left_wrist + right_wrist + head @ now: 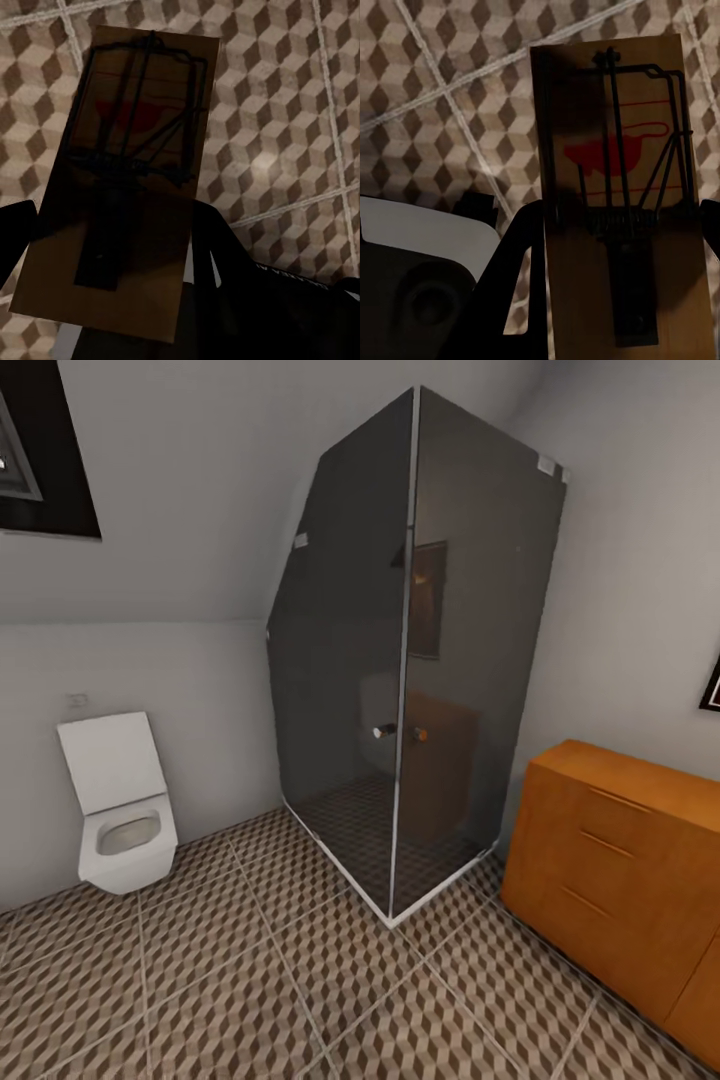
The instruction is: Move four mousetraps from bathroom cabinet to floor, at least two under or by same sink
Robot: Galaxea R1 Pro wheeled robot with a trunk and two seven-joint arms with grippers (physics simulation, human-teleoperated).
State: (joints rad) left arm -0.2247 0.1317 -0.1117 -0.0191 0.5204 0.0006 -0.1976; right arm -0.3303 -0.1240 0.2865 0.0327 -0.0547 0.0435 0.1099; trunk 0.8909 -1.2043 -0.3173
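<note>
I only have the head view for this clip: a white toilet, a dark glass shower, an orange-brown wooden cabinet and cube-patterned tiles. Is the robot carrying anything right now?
Observer: Yes. In the left wrist view, the left claw is shut on a flat brown wooden mousetrap with dark metal wire.
Reviewer: And the other arm?
Observer: The right claw grips a second brown wooden mousetrap, which has a red mark under its wire.
Reviewer: Has either been set down?
Observer: It seems not. Each trap sits between dark fingers, with the cube-patterned tiled floor beyond it.
</note>
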